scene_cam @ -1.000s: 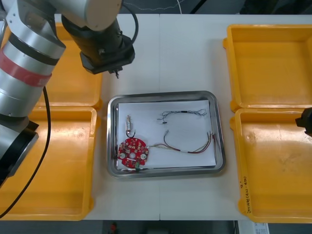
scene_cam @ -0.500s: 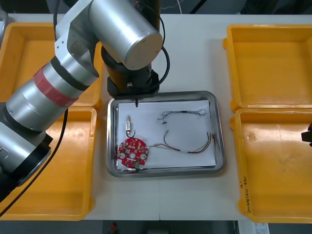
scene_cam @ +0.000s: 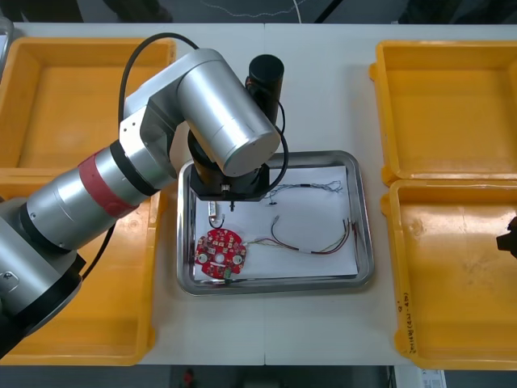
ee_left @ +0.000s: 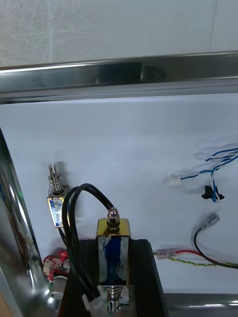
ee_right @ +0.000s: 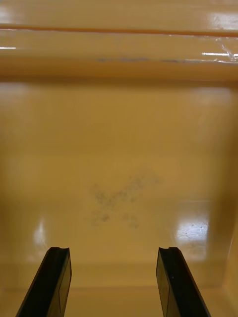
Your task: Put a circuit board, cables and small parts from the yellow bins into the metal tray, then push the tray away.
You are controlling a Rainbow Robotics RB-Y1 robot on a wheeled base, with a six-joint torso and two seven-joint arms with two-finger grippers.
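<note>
My left gripper (scene_cam: pixel 231 200) hangs over the left part of the metal tray (scene_cam: pixel 365 242), low above its white inside. In the left wrist view this gripper (ee_left: pixel 113 255) is shut on a small metal part (ee_left: pixel 114 231) with a looped black cable (ee_left: pixel 73 213). In the tray lie a round red circuit board (scene_cam: pixel 220 252), another small metal part (scene_cam: pixel 213 208), a twisted blue and white cable (scene_cam: pixel 305 189) and a red and yellow cable (scene_cam: pixel 317 244). My right gripper (ee_right: pixel 111 257) is open above the floor of the near right yellow bin (scene_cam: pixel 452 275).
Two yellow bins (scene_cam: pixel 89 105) stand at the left of the tray and two at the right (scene_cam: pixel 448 105). The tray's far rim (ee_left: pixel 119 74) is just beyond the held part. The left arm (scene_cam: pixel 121 178) crosses above the near left bin.
My left arm has swung from above the far left bin to over the tray's left part, carrying the small metal part. The right gripper has slid a little towards the near edge.
</note>
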